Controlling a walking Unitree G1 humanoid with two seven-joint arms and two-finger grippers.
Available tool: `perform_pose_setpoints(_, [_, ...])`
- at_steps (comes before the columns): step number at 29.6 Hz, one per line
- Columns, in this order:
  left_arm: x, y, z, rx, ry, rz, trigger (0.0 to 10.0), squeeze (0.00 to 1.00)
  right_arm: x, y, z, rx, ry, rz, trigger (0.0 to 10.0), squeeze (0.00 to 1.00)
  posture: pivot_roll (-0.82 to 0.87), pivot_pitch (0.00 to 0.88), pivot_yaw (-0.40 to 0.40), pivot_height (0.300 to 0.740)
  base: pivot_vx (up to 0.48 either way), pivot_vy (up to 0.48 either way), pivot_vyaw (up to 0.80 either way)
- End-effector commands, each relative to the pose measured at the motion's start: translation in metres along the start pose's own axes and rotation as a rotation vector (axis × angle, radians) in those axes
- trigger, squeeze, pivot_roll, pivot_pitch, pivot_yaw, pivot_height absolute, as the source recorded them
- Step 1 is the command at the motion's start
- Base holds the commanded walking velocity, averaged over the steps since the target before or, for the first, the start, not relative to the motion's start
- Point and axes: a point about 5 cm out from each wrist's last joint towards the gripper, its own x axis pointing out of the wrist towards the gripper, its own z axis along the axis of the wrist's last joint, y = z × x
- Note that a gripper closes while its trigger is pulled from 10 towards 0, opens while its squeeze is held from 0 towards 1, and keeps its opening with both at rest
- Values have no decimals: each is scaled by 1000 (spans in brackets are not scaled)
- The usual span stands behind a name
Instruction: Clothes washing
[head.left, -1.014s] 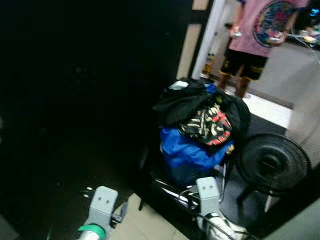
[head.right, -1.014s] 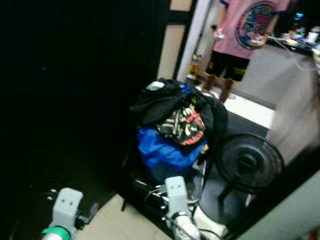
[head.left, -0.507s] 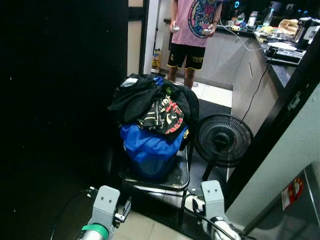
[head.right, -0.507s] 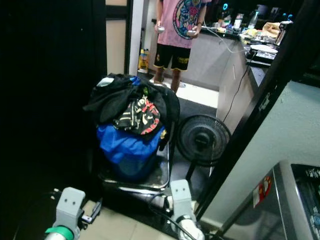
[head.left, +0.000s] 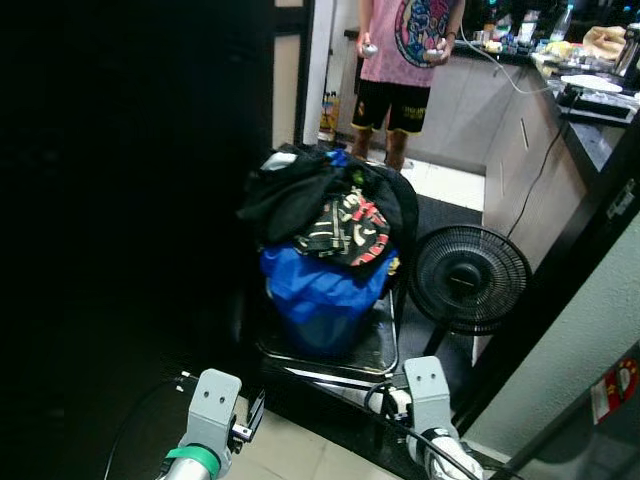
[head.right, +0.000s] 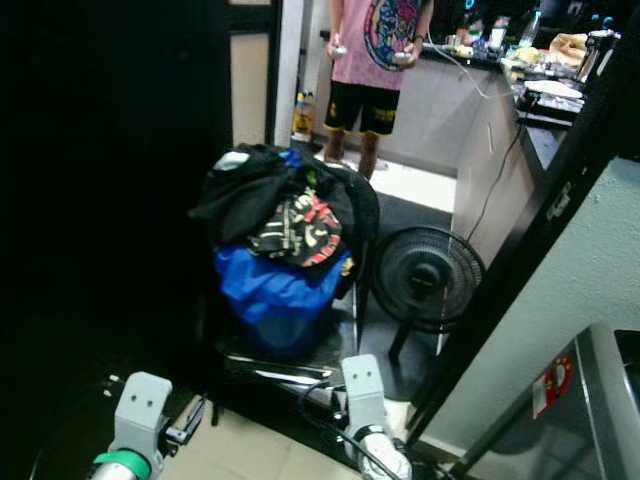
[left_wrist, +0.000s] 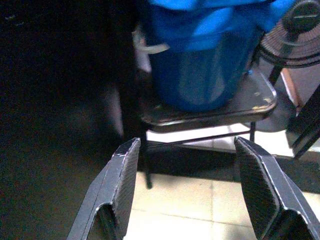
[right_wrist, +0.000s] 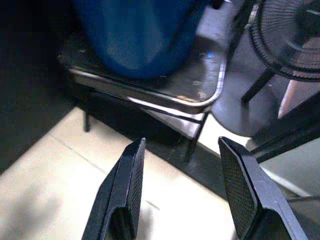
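A blue laundry bin (head.left: 325, 305) stands on a dark metal chair (head.left: 375, 362) straight ahead of me. Dark clothes (head.left: 300, 190) and a black, red and cream patterned garment (head.left: 345, 228) are heaped on top of it. My left gripper (left_wrist: 187, 190) is open, low over the tiled floor in front of the chair. My right gripper (right_wrist: 182, 192) is open too, near the chair's front edge (right_wrist: 150, 102). Both silver wrists (head.left: 212, 405) show at the bottom of the eye views, short of the chair.
A black floor fan (head.left: 468, 278) stands right of the chair. A person in a pink shirt (head.left: 410, 40) stands beyond, by a cluttered counter (head.left: 590, 85). Darkness lies left. A pale wall and dark door frame (head.left: 560, 300) close the right. Cables (head.right: 310, 395) trail along my arms.
The view has swung back to the left a little, so the bin and fan sit further right in frame. Both arms hold the same low pose with fingers apart.
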Motion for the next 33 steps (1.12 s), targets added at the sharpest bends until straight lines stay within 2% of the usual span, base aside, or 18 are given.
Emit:
perform_pose_setpoints(1, [-1, -3, -4, -10, 21, -4, 10000, 0, -1, -2, -1, -4, 0, -5, 10000, 0, 9, 40, -24, 740, 0, 0, 0])
perform_pose_setpoints(22, [-2, -3, -4, -20, 11, 10, 10000, 0, -1, -2, 0, 2, -13, 3, 10000, 0, 10, 49, -28, 740, 0, 0, 0])
perform_pose_setpoints(24, [-2, -4, -3, 0, 8, -7, 10000, 0, -1, -1, 1, 2, -13, 4, 10000, 0, 11, 50, -28, 740, 0, 0, 0])
perform_pose_setpoints(28, [-2, -7, -1, 29, -6, -32, 10000, 0, -1, -1, 1, 2, -15, 4, 10000, 0, 10, 50, -28, 740, 0, -386, 0])
perform_pose_setpoints(33, [-2, -6, -1, -7, -3, -15, 10000, 0, -1, -1, 1, 3, -15, 3, 10000, 0, 10, 51, -27, 740, 0, -322, 0])
